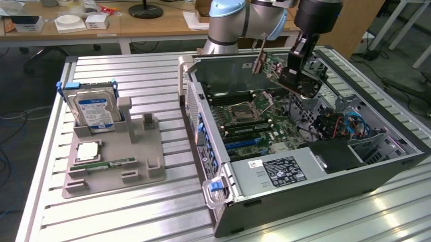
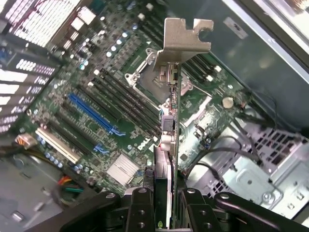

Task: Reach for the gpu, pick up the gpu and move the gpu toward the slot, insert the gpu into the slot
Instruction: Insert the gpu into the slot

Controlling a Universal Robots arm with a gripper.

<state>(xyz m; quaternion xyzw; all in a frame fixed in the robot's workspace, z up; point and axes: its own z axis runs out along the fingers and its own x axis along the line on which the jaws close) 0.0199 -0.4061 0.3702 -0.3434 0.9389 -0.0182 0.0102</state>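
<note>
My gripper (image 1: pixel 301 80) hangs over the open computer case (image 1: pixel 222 201) and is shut on the gpu (image 1: pixel 275 68). The card is tilted in the air above the green motherboard (image 1: pixel 269 126), touching nothing else. In the wrist view the gpu (image 2: pixel 173 121) shows edge-on between the black fingers (image 2: pixel 140 208) of the gripper (image 2: pixel 166 210), its metal bracket (image 2: pixel 186 41) at the far end. The slot (image 2: pixel 94 113) is a long blue connector on the board, off to one side of the card's edge. In the exterior view the slot (image 1: pixel 241 143) lies lower and nearer the camera than the card.
A silver processor socket (image 1: pixel 239 113) sits mid-board, with black memory slots (image 2: pixel 120 96) beside it. A power supply (image 1: pixel 283 169) and loose cables (image 1: pixel 336 123) fill the case's near end. On the exterior view's left, a grey fixture (image 1: pixel 114 151) holds a hard drive (image 1: pixel 94 108).
</note>
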